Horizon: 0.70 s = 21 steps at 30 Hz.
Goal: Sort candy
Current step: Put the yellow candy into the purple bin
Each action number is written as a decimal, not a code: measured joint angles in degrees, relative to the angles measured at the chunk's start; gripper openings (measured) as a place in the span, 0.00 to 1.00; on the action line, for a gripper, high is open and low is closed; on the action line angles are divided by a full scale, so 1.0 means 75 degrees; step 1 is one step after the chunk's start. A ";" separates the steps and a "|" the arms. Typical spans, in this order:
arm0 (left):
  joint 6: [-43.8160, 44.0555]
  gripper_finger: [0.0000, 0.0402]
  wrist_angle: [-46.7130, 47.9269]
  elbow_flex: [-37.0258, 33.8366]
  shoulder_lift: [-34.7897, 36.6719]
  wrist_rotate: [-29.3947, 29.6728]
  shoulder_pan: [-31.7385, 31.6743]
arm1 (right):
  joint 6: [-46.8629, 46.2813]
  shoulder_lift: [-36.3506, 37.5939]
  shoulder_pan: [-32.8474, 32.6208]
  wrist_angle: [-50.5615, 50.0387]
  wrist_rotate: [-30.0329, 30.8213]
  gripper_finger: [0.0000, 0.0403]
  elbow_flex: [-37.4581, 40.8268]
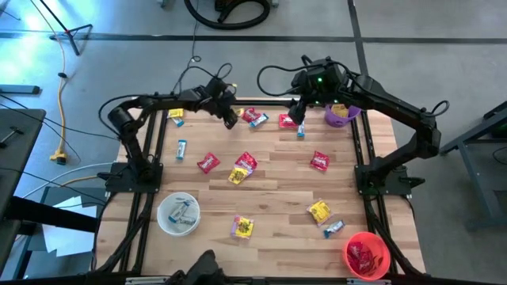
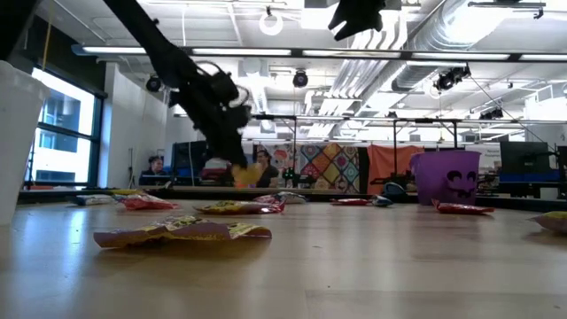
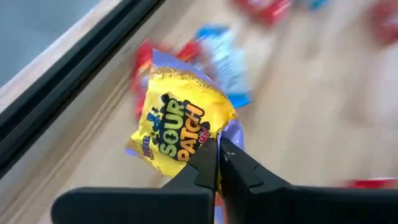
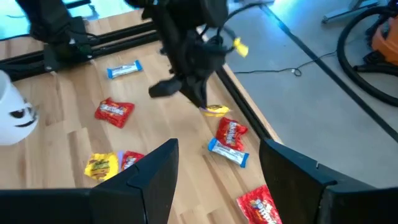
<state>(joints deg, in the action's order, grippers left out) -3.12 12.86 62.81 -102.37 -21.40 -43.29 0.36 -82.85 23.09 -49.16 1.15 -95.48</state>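
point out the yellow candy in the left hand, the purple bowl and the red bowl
yellow candy (image 3: 177, 127), left wrist view, wrapper front
purple bowl (image 2: 449, 176), low view, front wall
red bowl (image 1: 382, 247), high view, rim

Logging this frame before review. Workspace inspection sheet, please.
Surface: wooden table, scattered sweets.
Job's things: purple bowl far right; red bowl near right, holding red candy; white bowl near left, holding a blue one; loose candy across the middle.
Clutter: nothing seen.
Grippers: left gripper shut on yellow Sour Patch packet at far edge; right gripper open, raised near the purple bowl.
Cables: yellow cord on floor, left.
Surroundings: vacuum hose beyond the table.
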 joint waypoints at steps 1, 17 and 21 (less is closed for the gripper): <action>0.0093 0.00 -0.0026 0.0000 0.0182 -0.0370 -0.0003 | 0.0012 0.0000 0.0000 0.0002 -0.0099 0.55 0.0000; 0.4383 0.00 -0.4601 0.0015 0.1265 -0.6691 0.0883 | 0.0413 -0.0726 -0.0460 0.0857 -0.1699 0.55 -0.0003; 0.4787 0.00 -0.5088 0.0015 0.1265 -0.6721 0.1134 | 0.0758 -0.0723 -0.0631 0.1034 -0.1755 0.55 -0.0003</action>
<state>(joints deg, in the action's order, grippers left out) 32.78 -25.29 62.92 -92.88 -71.81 -34.78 6.04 -88.27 18.36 -41.40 -12.01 -95.50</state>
